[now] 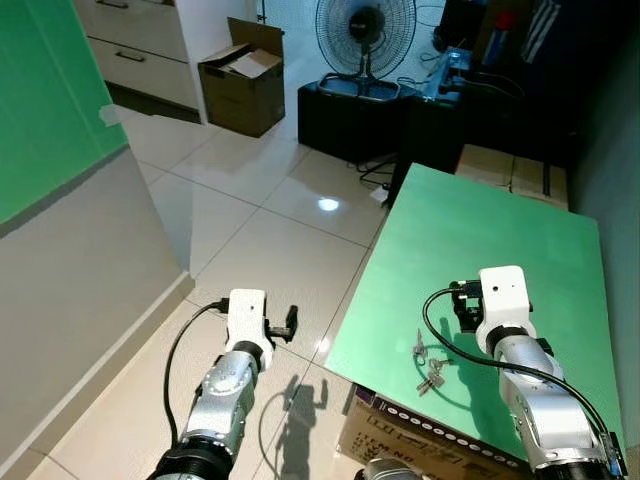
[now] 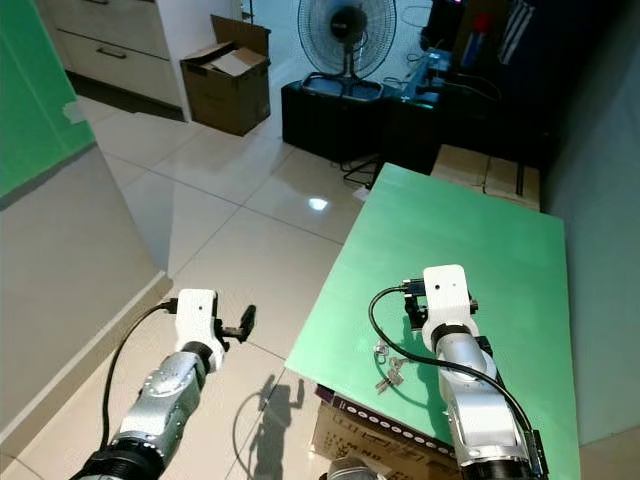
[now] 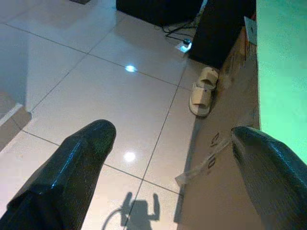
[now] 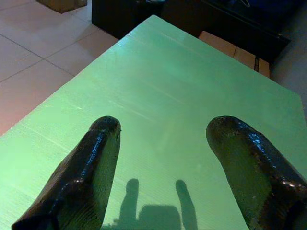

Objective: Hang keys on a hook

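A bunch of silver keys [image 1: 428, 365] lies near the front left edge of the green tabletop [image 1: 480, 230]. My right gripper [image 1: 463, 303] hovers over the board just beyond the keys, and its two black fingers [image 4: 91, 167] stand open with nothing between them. My left gripper [image 1: 290, 325] is held out over the tiled floor to the left of the table, open and empty, with its fingers [image 3: 72, 163] spread wide. A small pale fitting [image 1: 108, 115] sticks out from the green wall panel at the far left; I cannot tell whether it is a hook.
A printed cardboard box [image 1: 400, 430] props up the table's front edge. A pair of slippers [image 3: 204, 91] and a power strip [image 3: 183, 46] lie on the floor beside the table. Farther back stand an open carton [image 1: 243, 85], a fan [image 1: 365, 35] and black furniture.
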`<state>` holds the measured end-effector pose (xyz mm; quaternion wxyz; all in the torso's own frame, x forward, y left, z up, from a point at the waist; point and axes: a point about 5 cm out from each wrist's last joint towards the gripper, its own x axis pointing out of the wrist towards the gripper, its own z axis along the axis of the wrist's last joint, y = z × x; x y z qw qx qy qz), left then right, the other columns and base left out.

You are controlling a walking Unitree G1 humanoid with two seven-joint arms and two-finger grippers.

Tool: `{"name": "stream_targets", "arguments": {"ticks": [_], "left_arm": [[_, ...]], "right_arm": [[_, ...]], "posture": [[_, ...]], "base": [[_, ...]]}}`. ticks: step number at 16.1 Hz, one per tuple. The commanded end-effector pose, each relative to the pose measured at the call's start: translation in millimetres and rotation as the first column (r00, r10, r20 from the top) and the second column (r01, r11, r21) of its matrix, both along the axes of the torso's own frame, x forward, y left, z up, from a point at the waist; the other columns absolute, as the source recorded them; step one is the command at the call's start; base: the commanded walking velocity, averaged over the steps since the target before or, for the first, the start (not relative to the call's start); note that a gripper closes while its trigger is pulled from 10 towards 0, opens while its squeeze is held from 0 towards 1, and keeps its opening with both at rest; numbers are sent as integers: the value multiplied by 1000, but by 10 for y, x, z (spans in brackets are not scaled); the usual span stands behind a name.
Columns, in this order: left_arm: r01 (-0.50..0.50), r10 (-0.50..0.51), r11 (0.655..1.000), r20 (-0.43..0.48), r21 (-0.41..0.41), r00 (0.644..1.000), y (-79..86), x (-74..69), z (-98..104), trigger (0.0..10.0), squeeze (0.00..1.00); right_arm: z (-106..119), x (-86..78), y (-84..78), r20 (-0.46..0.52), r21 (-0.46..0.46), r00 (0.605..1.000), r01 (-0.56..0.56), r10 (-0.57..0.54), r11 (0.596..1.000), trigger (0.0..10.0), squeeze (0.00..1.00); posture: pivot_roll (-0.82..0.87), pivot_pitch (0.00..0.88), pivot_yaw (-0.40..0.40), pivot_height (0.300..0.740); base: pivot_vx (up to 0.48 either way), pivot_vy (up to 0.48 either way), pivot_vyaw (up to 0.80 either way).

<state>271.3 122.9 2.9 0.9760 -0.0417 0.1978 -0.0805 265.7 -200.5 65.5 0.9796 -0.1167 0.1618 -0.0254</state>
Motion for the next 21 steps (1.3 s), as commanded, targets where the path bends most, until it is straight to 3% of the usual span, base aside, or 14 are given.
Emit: {"name": "stream_targets", "arguments": {"ticks": [1, 7, 13, 21], "left_arm": [[25, -25, 1000, 11, 7, 1000, -41, -10, 19, 10000, 0], [43, -44, 998, 6, 40, 999, 84, -95, 33, 10000, 0], [45, -45, 998, -4, 50, 999, 119, -205, 52, 10000, 0], [7, -5, 997, -33, 78, 999, 270, -461, 99, 10000, 0]], "right_arm": [[-58, -19, 12, -13, 14, 1000, 20, -20, 1000, 10000, 0], [-257, -37, 38, -54, -12, 996, 72, -73, 997, 10000, 0], [-366, 65, 57, -71, -32, 996, 60, -62, 998, 10000, 0], [-498, 175, 80, -107, -25, 994, 34, -36, 999, 10000, 0]], "posture": [[-376, 60, 22, 740], [-349, 114, 60, 740], [-317, 142, 53, 740], [-238, 200, 25, 740]], "base": [[0, 0, 0], [0, 0, 0], [0, 0, 0], [0, 0, 0]]}}
